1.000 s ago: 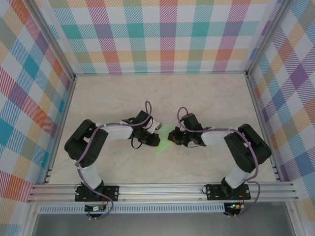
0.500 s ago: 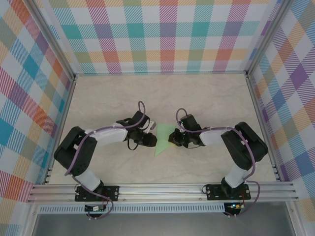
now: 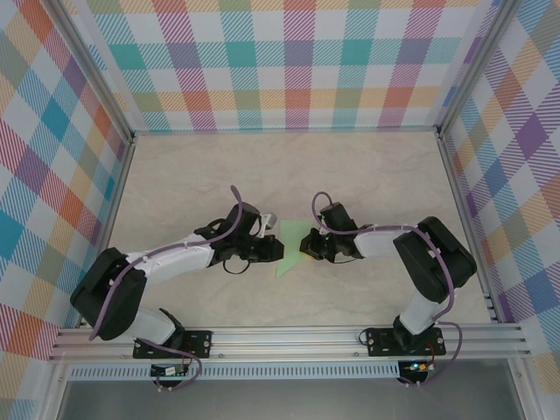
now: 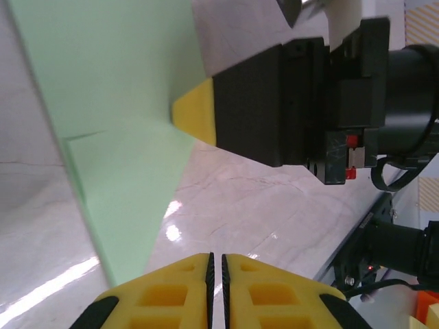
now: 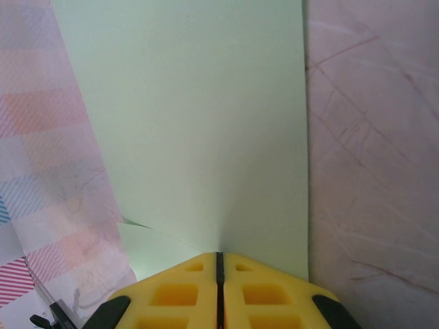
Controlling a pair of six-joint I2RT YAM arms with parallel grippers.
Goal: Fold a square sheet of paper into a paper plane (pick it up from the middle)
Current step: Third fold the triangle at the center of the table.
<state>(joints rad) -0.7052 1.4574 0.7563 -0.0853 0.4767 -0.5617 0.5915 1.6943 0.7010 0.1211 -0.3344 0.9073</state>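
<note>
The pale-green paper sheet (image 3: 290, 254), partly folded to a point, lies flat on the counter (image 3: 367, 175) between the claws. It is just ahead of the left claw (image 4: 216, 259), closed on nothing, and under the tip of the right claw (image 5: 218, 258), also closed (pinning it, it seems, not pinching). It looks feather-light, limp and likely to skate on the glossy counter, so it wants holding down at the fold while a free edge near the left claw is lifted.

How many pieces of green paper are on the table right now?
1. The partly folded green paper lies midway on the table, between the left end effector and the right end effector, which is shut on its edge. A second sheet underneath can't be ruled out.
</note>
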